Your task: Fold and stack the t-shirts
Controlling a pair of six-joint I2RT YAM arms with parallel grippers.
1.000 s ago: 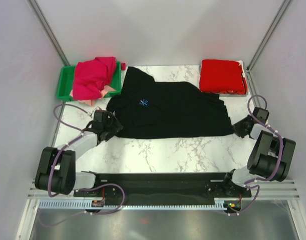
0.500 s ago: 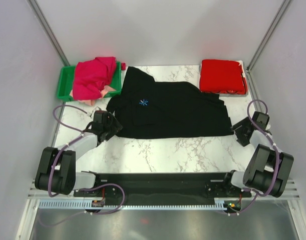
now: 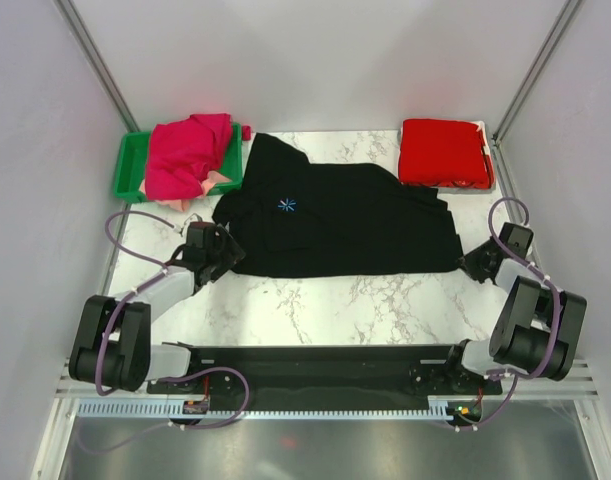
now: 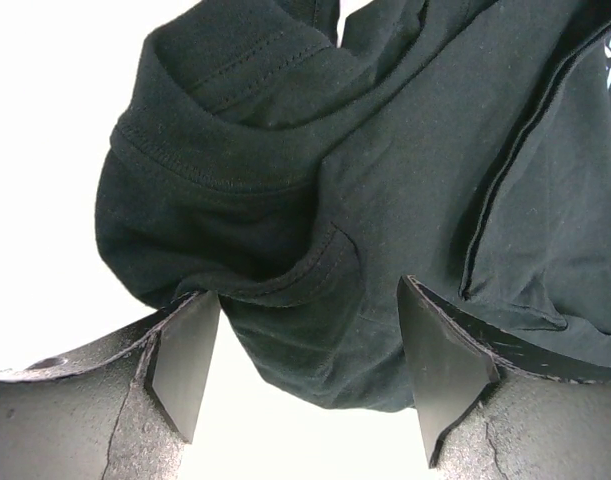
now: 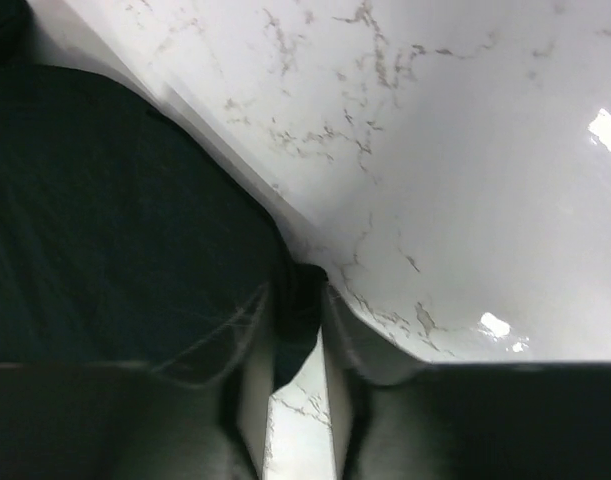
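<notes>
A large black t-shirt (image 3: 335, 220) lies spread across the middle of the marble table, its small blue starburst logo (image 3: 287, 205) facing up. My left gripper (image 3: 223, 258) stands open at the shirt's near-left edge. In the left wrist view a bunched fold of the black cloth (image 4: 315, 300) lies between the wide-apart fingers (image 4: 185, 350). My right gripper (image 3: 473, 263) is at the shirt's near-right corner, shut on a tip of black cloth (image 5: 300, 300). A folded red t-shirt (image 3: 443, 152) lies at the back right. Magenta (image 3: 188, 152) and peach (image 3: 200, 187) t-shirts are heaped at the back left.
A green plastic bin (image 3: 128, 165) at the back left holds the magenta and peach heap. White walls and two slanted metal posts (image 3: 95, 55) close in the table. Bare marble (image 3: 365, 300) shows between the black shirt and the arm bases.
My right gripper opened wide half a second ago, then closed on the black shirt's near-right corner after shifting slightly left. The left gripper has hardly moved.
</notes>
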